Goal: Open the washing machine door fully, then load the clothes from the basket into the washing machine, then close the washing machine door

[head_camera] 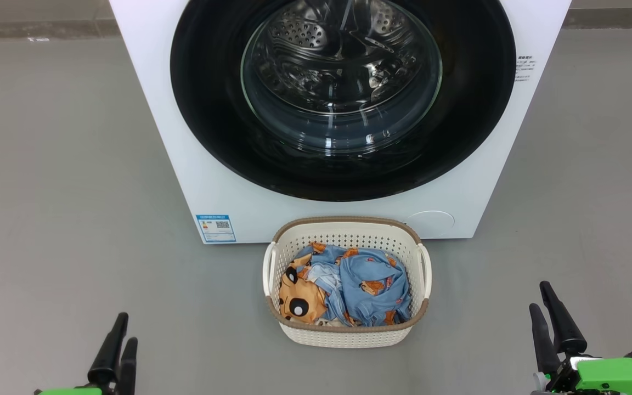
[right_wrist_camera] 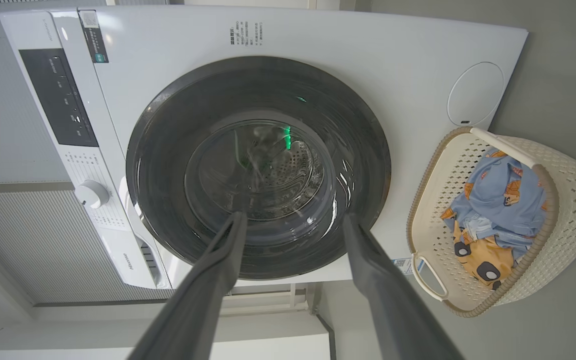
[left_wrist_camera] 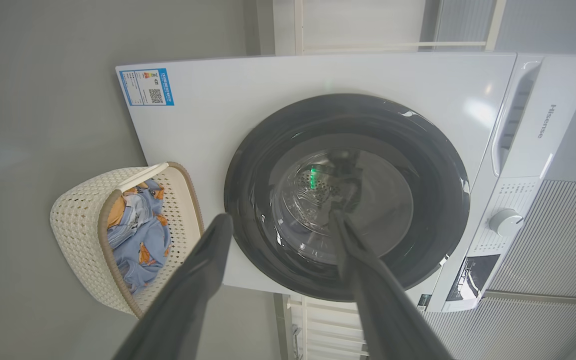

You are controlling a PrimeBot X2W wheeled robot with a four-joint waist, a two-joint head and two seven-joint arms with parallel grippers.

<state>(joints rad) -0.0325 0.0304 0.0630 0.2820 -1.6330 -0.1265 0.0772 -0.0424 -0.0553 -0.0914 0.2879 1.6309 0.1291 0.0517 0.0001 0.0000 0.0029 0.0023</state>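
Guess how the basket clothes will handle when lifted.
Probably floppy: the clothes lie crumpled in folds, so they should drape and trail. Likely light: thin fabric. A pinch may lift only one layer, since pieces overlap inside the basket.

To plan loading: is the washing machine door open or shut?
Shut. The washing machine door lies flush against the washing machine, with no gap at its rim.

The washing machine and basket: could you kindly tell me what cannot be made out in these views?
- Head view: the washing machine top is cut off by the upper edge.
- Head view: lower clothes are hidden by upper ones and the basket wall; their count is unclear.
- Head view: blue label print is too small.
- Wrist views: reflections on the washing machine door partly veil the drum.
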